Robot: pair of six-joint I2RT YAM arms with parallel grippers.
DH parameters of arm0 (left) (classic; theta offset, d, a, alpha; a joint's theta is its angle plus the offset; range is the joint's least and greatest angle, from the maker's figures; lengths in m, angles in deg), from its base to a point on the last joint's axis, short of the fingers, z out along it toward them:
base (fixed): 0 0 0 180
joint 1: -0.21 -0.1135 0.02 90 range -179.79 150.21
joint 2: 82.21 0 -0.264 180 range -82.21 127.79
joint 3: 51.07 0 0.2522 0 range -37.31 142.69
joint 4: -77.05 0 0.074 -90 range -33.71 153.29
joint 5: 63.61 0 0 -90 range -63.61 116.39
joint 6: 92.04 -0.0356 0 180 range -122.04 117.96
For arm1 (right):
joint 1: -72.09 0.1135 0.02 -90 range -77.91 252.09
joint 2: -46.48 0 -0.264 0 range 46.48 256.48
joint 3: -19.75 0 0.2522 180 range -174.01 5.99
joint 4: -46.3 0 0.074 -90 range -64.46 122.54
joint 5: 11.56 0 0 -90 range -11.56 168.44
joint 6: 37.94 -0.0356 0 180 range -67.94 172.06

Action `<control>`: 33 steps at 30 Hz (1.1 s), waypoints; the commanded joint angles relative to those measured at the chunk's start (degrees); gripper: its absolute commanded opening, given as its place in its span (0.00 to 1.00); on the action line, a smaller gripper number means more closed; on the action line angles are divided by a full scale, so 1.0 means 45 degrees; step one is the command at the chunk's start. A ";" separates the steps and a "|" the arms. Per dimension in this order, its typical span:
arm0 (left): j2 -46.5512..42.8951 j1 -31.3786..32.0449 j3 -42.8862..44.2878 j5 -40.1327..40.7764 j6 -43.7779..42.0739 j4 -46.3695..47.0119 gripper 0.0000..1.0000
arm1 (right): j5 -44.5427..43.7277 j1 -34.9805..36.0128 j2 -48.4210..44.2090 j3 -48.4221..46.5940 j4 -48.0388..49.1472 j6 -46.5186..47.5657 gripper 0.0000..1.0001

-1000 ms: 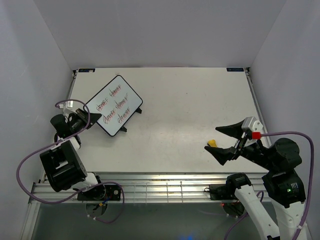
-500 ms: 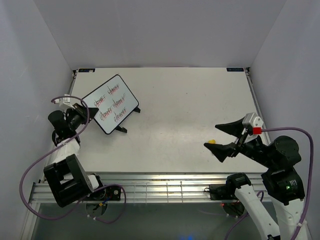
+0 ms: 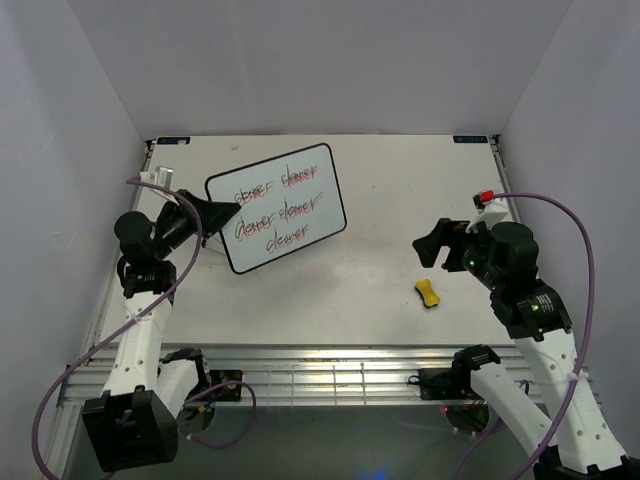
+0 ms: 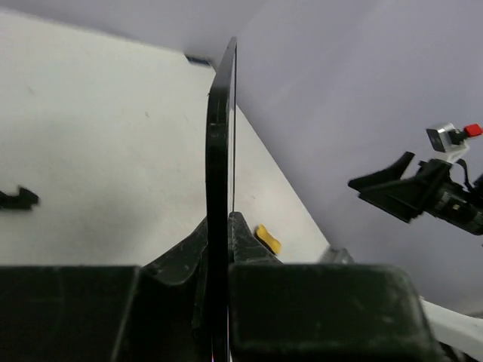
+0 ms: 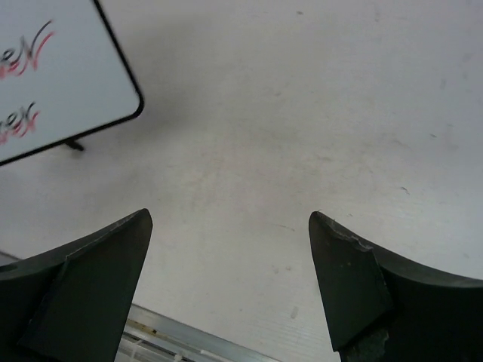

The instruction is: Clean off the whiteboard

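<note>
Left gripper clamps the left rim of the whiteboard, held above the worktop, left of centre. A yellow eraser lies near right. Right gripper hangs wide, empty.

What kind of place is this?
Probably a robot test booth: plain walls box in a white table, with a left arm and right arm mounted at its near edge.
</note>
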 commanded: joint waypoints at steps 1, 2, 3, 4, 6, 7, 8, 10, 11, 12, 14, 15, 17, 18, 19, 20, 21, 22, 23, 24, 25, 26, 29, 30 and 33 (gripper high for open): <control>0.0473 0.0828 0.0101 -0.1544 0.1403 -0.2538 0.00 | -0.4021 0.0013 0.1009 -0.0773 -0.1455 0.0063 0.90; 0.0377 0.1161 0.0100 -0.1101 0.0725 -0.3533 0.00 | -0.4004 -0.0007 0.1424 -0.0852 -0.1789 0.0606 0.90; 0.0299 0.1532 0.0023 -0.0826 0.0467 -0.5264 0.00 | -0.3907 -0.0026 0.1737 -0.0892 -0.2315 0.0747 0.90; 0.0298 0.2251 -0.0210 -0.0746 0.0213 -0.5900 0.00 | -0.3964 -0.0007 0.2147 -0.0853 -0.2475 0.0806 0.90; 0.0259 0.2628 -0.0640 -0.1193 -0.0276 -0.7051 0.00 | -0.4198 -0.0026 0.2287 -0.0523 -0.2496 0.0807 0.90; 0.0162 0.2707 -0.1125 -0.1155 -0.0433 -0.7426 0.00 | -0.4199 -0.0046 0.2442 -0.0443 -0.2496 0.0826 0.90; 0.0045 0.2708 -0.1459 -0.1136 -0.0473 -0.7623 0.00 | -0.4103 -0.0046 0.2637 -0.0365 -0.2476 0.0962 0.90; -0.0073 0.2707 -0.2026 -0.1311 -0.0609 -0.7877 0.00 | -0.3653 -0.0046 0.3318 -0.0364 -0.2593 0.1392 0.90; 0.0004 0.2708 -0.2357 -0.1408 -0.0726 -0.8111 0.00 | -0.3575 -0.0065 0.3516 -0.0384 -0.2574 0.1470 0.90; 0.0160 0.2708 -0.2535 -0.1873 -0.0766 -0.8132 0.00 | -0.3265 -0.0046 0.3673 -0.0384 -0.2516 0.1780 0.90; 0.0239 0.2708 -0.2808 -0.2034 -0.0863 -0.8230 0.00 | -0.2951 -0.0046 0.4219 -0.0384 -0.2204 0.2017 0.90; 0.0278 0.2708 -0.2829 -0.1957 -0.0999 -0.8385 0.00 | -0.2524 -0.0046 0.4453 -0.0326 -0.2067 0.2153 0.91; 0.0317 0.2708 -0.2791 -0.1956 -0.0981 -0.8503 0.00 | -0.2461 -0.0046 0.5389 -0.0306 -0.2124 0.2369 0.96; 0.0337 0.2708 -0.2732 -0.1763 -0.1000 -0.8600 0.00 | -0.2635 -0.0046 0.5664 -0.0229 -0.2067 0.2389 0.96; 0.0414 0.2708 -0.2616 -0.1509 -0.1136 -0.8795 0.00 | -0.2946 -0.0065 0.6188 -0.0054 -0.1969 0.2312 0.96; 0.0512 0.2708 -0.2421 -0.1294 -0.1311 -0.9454 0.00 | -0.3297 -0.0046 0.6464 0.0006 -0.1910 0.2195 0.97; 0.0609 0.2688 -0.2013 -0.1118 -0.1506 -0.9751 0.00 | -0.3572 -0.0046 0.6757 0.0007 -0.1929 0.2116 1.00; 0.0862 0.2688 -0.1796 -0.1000 -0.1972 -0.9966 0.00 | -0.3420 -0.0046 0.7340 0.0026 -0.1929 0.2212 0.98; 0.0961 0.2707 -0.1601 -0.0980 -0.2190 -1.0336 0.00 | -0.3167 -0.0046 0.7636 0.0007 -0.1891 0.2213 0.94; 0.1039 0.2708 -0.1328 -0.0921 -0.2327 -1.0417 0.00 | -0.3048 -0.0046 0.7871 0.0026 -0.1852 0.2213 0.88; 0.1079 0.2708 -0.1229 -0.0959 -0.2522 -1.0418 0.00 | -0.2931 -0.0046 0.8299 0.0045 -0.1774 0.2213 0.85; 0.1079 0.2708 -0.1150 -0.0882 -0.2582 -1.0418 0.00 | -0.2736 -0.0065 0.8477 0.0104 -0.1638 0.2233 0.80; 0.1021 0.2688 -0.0993 -0.0608 -0.2700 -1.0147 0.00 | -0.2656 -0.0046 0.8986 0.0182 -0.1500 0.2233 0.75; 0.1020 0.2688 -0.1032 -0.0724 -0.2661 -0.9951 0.00 | -0.2676 -0.0065 0.9122 0.0240 -0.1403 0.2213 0.75; 0.1235 0.2708 -0.1345 -0.1154 -0.2426 -0.9539 0.00 | -0.2520 -0.0046 0.9337 0.0260 -0.1382 0.2233 0.72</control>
